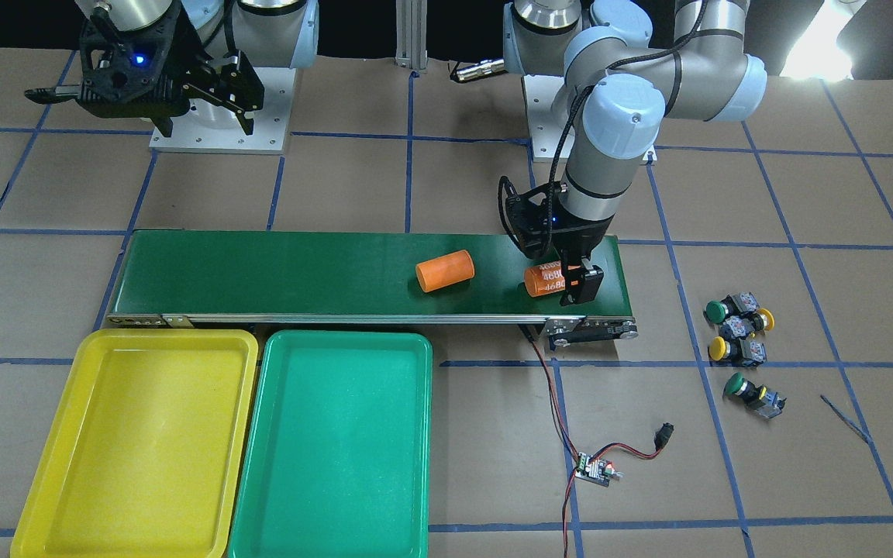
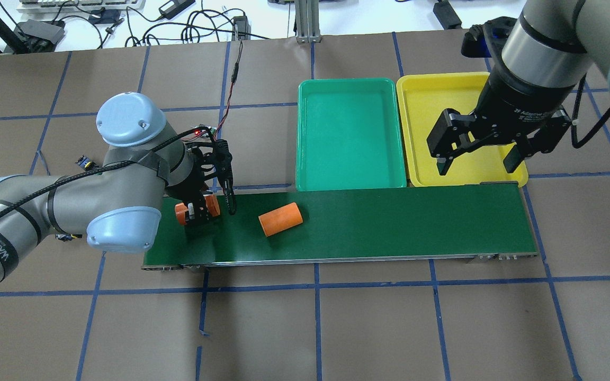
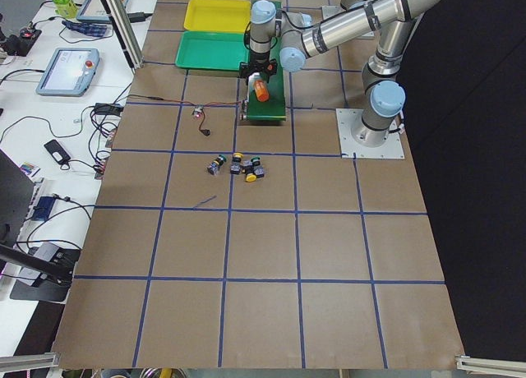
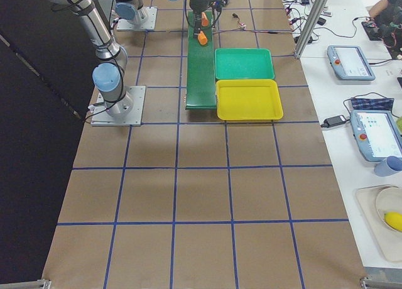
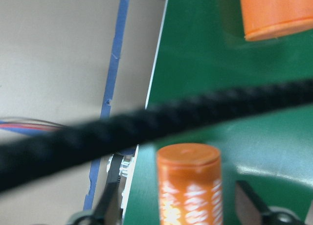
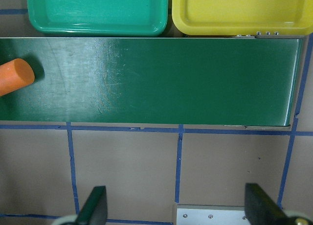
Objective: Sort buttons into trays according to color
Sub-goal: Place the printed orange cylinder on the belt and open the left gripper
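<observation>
as a blurred cable crosses, the left hand (cropped) straddles a cylinder.

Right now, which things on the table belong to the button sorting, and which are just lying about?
For the job: four buttons, yellow tray, green tray, two orange cylinders, the green belt under them.
Lying about: small circuit board with wires.

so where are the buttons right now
In the front-facing view the four buttons sit clustered on the table at the right, just beyond the conveyor belt's end, on the robot's left side.
</observation>
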`<state>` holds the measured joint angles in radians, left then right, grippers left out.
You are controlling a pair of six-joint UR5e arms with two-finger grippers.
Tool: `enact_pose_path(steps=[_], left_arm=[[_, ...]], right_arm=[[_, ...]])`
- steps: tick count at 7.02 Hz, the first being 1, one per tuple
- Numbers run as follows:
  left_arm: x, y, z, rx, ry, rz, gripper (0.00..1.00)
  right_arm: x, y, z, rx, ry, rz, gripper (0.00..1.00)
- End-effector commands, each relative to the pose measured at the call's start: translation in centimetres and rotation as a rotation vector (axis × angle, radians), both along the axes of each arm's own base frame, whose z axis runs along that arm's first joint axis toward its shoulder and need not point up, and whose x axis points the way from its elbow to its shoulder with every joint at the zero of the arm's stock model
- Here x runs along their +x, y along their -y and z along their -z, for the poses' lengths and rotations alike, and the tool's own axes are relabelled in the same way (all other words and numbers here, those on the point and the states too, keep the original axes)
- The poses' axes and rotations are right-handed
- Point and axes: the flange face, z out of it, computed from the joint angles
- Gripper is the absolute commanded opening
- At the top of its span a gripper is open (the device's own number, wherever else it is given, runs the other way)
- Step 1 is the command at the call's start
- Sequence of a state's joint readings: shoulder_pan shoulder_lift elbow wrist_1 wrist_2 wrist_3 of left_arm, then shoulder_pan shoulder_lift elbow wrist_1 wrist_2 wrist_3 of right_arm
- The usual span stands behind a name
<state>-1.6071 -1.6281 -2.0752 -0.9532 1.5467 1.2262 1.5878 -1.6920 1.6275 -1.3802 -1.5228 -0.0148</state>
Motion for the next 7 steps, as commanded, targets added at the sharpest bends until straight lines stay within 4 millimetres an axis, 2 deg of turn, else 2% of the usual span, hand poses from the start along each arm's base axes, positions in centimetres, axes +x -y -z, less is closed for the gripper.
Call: enact_pose_path(steps=[1, 3, 4, 5, 6, 7], left_arm=[[6.1, 3.1, -2.5, 0.036, -0.093, -0.246, 1.00], [21.5, 10.8, -2.0, 0.024, -0.096, -0.486, 1.00], [26.6, 14.4, -1.4, 0.029, -0.095, -0.518, 1.00], [29.0, 17.7, 0.0, 0.029, -0.093, -0.536, 1.00], [31.6, 20.1, 2.6, 0.045, -0.098, -0.563, 1.00], [33.3, 21.4, 5.8, 0.073, -0.104, -0.576, 1.00]], right_arm=[[0.4, -0.1, 0.0, 0.001, 0.000, -0.010, 1.00], [0.4, -0.2, -0.1, 0.000, 0.001, -0.008, 1.00], [0.5, -0.2, -0.1, 0.000, 0.001, -0.011, 1.00], [0.5, -0.2, 0.0, 0.001, 0.000, -0.014, 1.00], [0.5, -0.2, 0.1, 0.001, 0.000, -0.013, 1.00], [0.5, -0.2, 0.0, -0.002, -0.002, -0.013, 1.00]])
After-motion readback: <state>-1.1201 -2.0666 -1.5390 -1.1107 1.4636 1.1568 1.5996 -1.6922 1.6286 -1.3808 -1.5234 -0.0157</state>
